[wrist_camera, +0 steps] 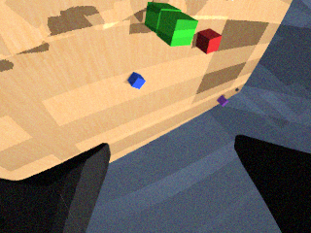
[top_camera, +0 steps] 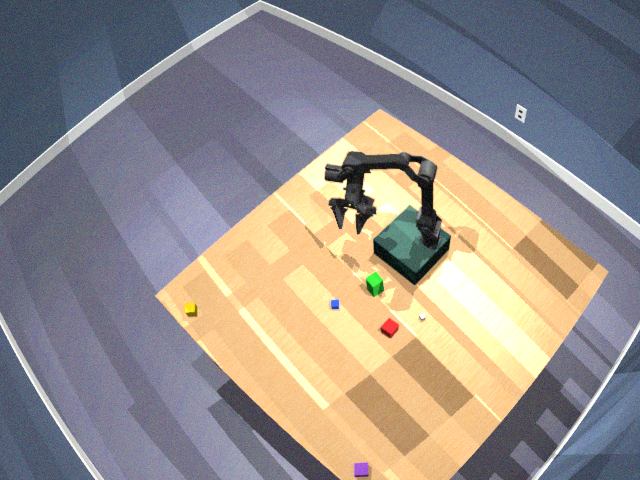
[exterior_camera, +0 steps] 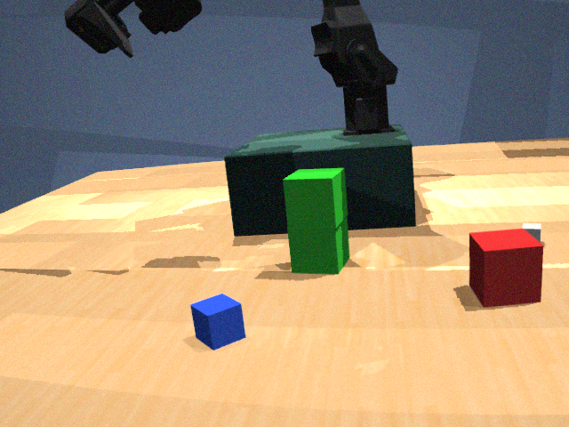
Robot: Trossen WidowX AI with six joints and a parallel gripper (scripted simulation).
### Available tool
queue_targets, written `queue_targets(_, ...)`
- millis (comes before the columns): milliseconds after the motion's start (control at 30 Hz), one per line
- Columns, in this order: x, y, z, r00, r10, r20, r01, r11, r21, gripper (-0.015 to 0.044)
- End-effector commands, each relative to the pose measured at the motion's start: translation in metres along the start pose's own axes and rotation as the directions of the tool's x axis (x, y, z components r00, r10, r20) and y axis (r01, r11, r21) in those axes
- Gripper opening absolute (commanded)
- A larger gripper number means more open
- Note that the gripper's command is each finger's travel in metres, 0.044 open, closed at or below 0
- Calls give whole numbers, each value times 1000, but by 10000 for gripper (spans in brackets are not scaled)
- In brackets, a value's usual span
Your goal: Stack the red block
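Note:
The red block (top_camera: 389,327) (exterior_camera: 510,276) (wrist_camera: 209,41) sits alone on the table, to the right of the green tower in the exterior view. The green tower (top_camera: 374,284) (exterior_camera: 315,221) (wrist_camera: 177,29) stands upright, two green blocks high, in front of the dark arm base; nothing rests on its top. My gripper (top_camera: 348,230) (wrist_camera: 174,146) is open and empty. It hangs high above the table, away from both the tower and the red block. In the exterior view only part of it shows at the top left.
A small blue cube (top_camera: 334,304) (exterior_camera: 218,321) (wrist_camera: 136,81) lies near the tower. A tiny white cube (top_camera: 422,316) (exterior_camera: 532,231) is behind the red block. A yellow cube (top_camera: 190,309) and a purple block (top_camera: 360,469) (wrist_camera: 223,100) lie near table edges. The dark green base (top_camera: 395,258) (exterior_camera: 261,197) is close behind the tower.

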State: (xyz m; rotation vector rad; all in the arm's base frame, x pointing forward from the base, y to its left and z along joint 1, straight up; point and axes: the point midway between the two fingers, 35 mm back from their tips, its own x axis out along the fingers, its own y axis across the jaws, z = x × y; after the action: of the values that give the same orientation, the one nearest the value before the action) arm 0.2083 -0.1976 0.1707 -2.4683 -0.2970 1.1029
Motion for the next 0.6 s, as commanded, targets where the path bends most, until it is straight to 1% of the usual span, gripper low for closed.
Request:
queue_targets(0,19,-5,-2,997,-18,81,31,985,-170,440)
queue_targets(133,40,-14,-3,985,-28,171,90,926,-365,440)
queue_targets(267,61,-23,-4,966,-28,258,167,829,-534,440)
queue_targets(433,87,-36,-3,934,-14,358,278,657,-701,440)
queue_targets(567,107,-48,-1,904,8,428,372,479,-795,440)
